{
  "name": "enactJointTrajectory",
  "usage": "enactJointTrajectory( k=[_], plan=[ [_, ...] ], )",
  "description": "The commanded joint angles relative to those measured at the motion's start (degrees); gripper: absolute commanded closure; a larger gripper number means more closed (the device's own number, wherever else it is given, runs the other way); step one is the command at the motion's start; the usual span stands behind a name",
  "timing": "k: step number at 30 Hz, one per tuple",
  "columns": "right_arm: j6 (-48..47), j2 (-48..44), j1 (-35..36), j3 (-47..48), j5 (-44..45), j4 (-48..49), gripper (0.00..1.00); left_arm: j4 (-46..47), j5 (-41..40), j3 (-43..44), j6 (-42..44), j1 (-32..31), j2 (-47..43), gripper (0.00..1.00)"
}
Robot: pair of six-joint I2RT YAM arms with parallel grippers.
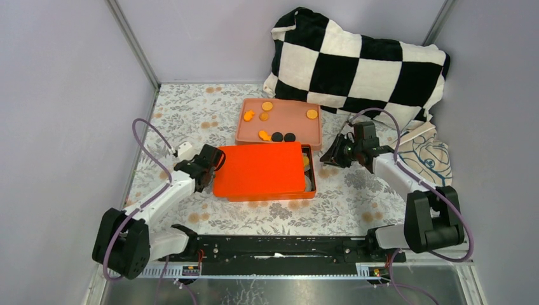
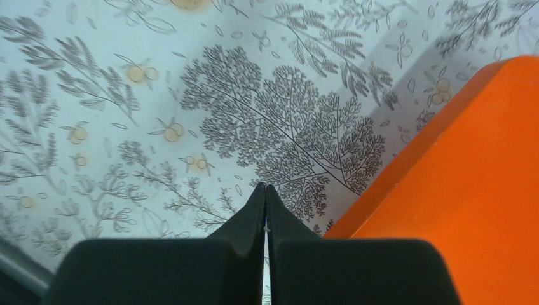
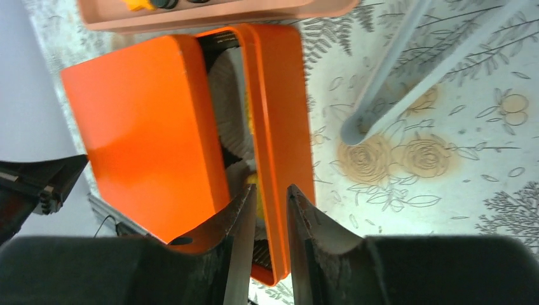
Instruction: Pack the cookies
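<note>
Centrally, cookies (image 1: 267, 106) are seen on the pink tray (image 1: 295, 129), left claw (image 2: 265, 190) pressed together, right claw (image 3: 269, 194) slightly parted.

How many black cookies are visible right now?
2. One black cookie sits beside the other at the pink tray's near edge; more may be hidden under the orange lid.

Orange lid (image 1: 257, 170) blocks most of the box (image 1: 312, 173), leaving a narrow right-side gap.
</note>
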Motion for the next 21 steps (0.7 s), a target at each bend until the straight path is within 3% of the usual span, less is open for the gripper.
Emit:
enactJointTrajectory(
  k=[1, 5, 11, 21],
  plan=[
    [-1.8, 4.2, 0.4, 2.7, 6.4, -3.6, 0.69, 12.3, 4.6, -3.3, 2.2, 0.4, 2.5, 1.00],
    [-1.7, 9.5, 0.4, 2.5, 4.8, -1.6, 0.70, 18.8, 8.8, -3.6, 3.2, 0.4, 4.9, 1.00],
    [1.3, 16.4, 0.5, 1.6, -7.2, 8.4, 0.71, 21.7, 11.3, -1.9, 4.4, 0.4, 8.8, 1.00],
    [9.7, 14.9, 2.0, -3.7, -22.9, 24.1, 0.71, 24.1, 14.9, -0.6, 2.6, -4.5, 12.8, 1.00]
  ],
)
